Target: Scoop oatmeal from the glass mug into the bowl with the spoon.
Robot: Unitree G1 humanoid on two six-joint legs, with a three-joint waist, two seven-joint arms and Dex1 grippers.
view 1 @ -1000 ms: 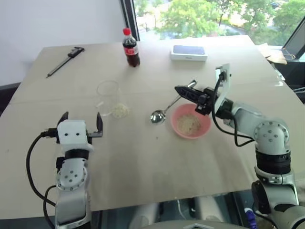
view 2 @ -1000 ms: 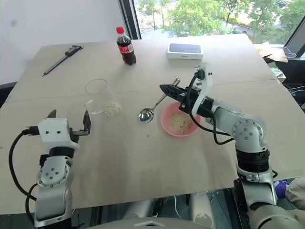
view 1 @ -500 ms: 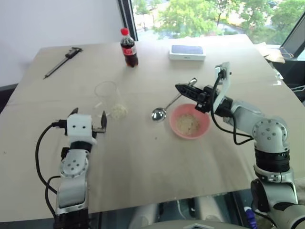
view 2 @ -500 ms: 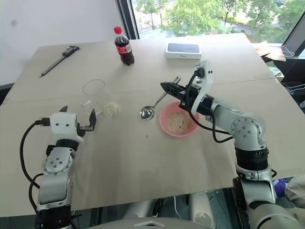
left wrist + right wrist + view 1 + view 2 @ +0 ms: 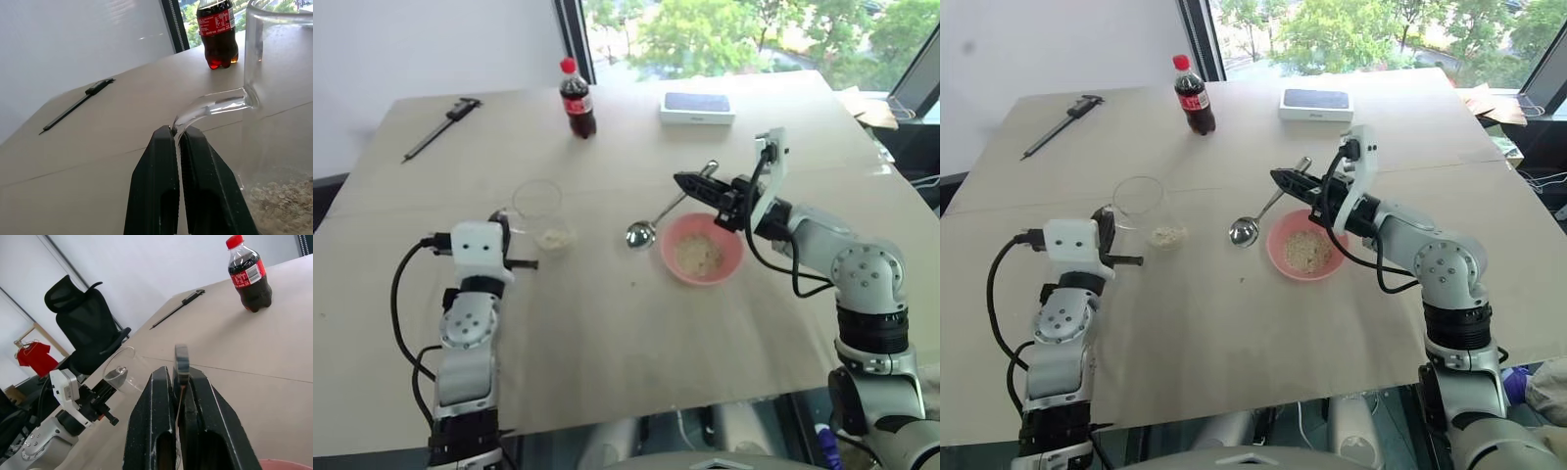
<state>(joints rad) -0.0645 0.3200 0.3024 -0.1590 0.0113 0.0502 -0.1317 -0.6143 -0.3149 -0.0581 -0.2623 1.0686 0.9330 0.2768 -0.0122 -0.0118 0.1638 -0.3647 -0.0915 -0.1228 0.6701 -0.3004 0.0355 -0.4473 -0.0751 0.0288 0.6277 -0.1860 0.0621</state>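
Note:
The clear glass mug [image 5: 537, 202] stands on the table at the left, with pale oatmeal [image 5: 554, 238] at its bottom. My left gripper [image 5: 176, 131] is shut on the mug's curved handle [image 5: 210, 105], from the near side. The pink bowl [image 5: 734, 257] sits to the right of centre with a heap of oatmeal [image 5: 697, 255] inside. My right gripper [image 5: 679, 180] hovers above the bowl's far-left edge. It is shut on the spoon's handle [image 5: 181, 363]. The spoon [image 5: 639, 234] slants down to the left, its head low over the table between mug and bowl.
A cola bottle [image 5: 578, 98] stands at the far middle of the table. A white box with a dark top [image 5: 697, 108] lies to its right and a long dark caliper [image 5: 445, 122] at the far left. A black office chair [image 5: 88, 323] stands beyond the table.
My left gripper moved forward to the mug's handle and shut on it. The right gripper and spoon stayed still.

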